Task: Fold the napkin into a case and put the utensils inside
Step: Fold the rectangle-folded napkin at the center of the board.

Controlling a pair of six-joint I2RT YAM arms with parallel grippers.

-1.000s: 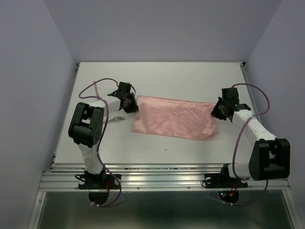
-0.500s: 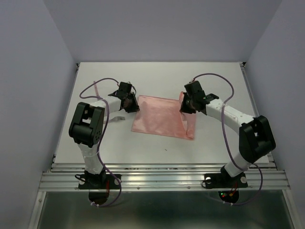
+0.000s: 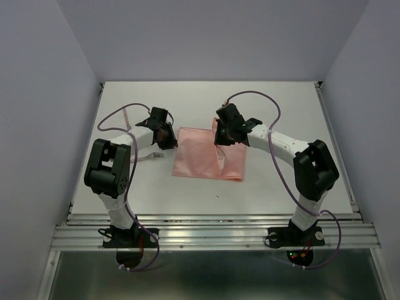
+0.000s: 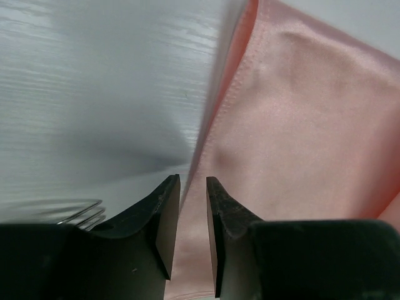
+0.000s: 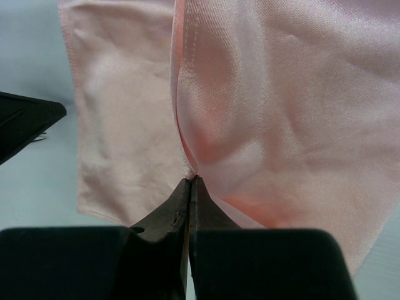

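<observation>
The salmon-pink napkin [image 3: 197, 156] lies mid-table with its right part lifted and doubled over toward the left. My right gripper [image 3: 220, 136] is shut on that raised edge of the napkin [image 5: 281, 94], pinching the hem at its tips [image 5: 190, 180]. My left gripper [image 3: 169, 139] hovers over the napkin's left hem [image 4: 294, 125]; its jaws [image 4: 192, 181] stand a narrow gap apart with cloth showing below, nothing pinched. A fork [image 3: 152, 155] lies just left of the napkin, its tines [image 4: 84, 212] beside the left finger. No case is in view.
A thin pinkish piece [image 3: 127, 116] lies near the table's left edge, behind the left arm. The left gripper's finger [image 5: 25, 122] shows at the left of the right wrist view. Purple cables loop above both arms. Walls close in the table [image 3: 281, 181] on three sides.
The right gripper has swept from the table's right side to the middle, dragging the napkin's right end up and over the rest. The left gripper shifted slightly back-left, still at the left hem.
</observation>
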